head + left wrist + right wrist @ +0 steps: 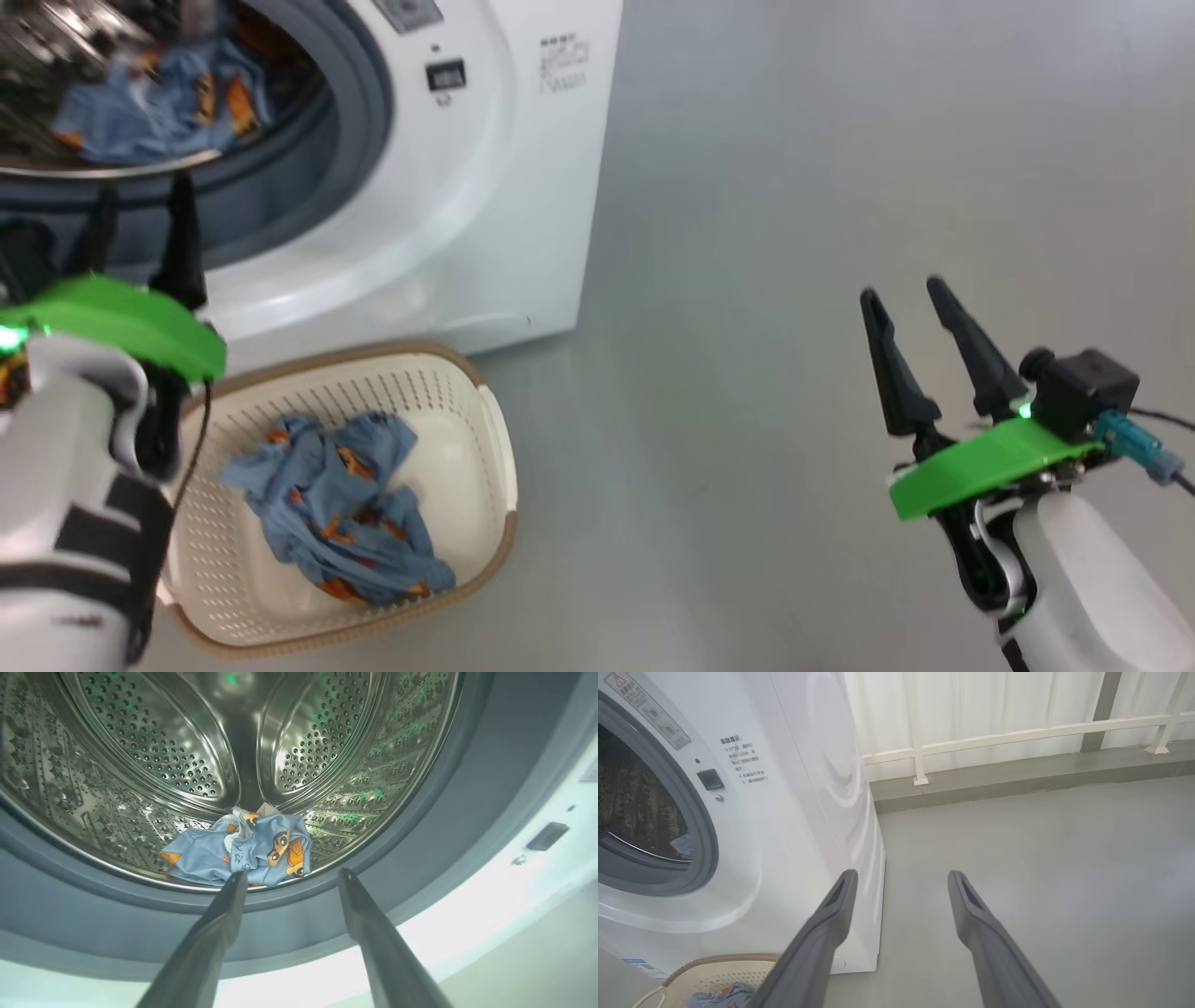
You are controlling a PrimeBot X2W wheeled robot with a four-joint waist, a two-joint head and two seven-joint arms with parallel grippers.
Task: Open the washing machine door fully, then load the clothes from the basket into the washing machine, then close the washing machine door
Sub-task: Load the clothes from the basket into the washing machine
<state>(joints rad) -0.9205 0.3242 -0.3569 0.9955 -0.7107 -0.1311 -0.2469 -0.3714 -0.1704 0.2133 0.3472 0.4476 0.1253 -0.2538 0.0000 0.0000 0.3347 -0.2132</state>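
Presently left gripper (292, 875) gapes empty before the washing machine (485, 187); right gripper (902, 290) likewise spread

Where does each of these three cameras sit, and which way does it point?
Head view: on the head, looking down at the basket, the washing machine and floor; left gripper and right gripper show.
Left wrist view: on the left wrist, facing into the drum at a blue garment; its own fingers rise below.
Right wrist view: on the right wrist, facing the machine's front corner, floor and railing; own fingers.
Shared: the basket, in head and right wrist views.
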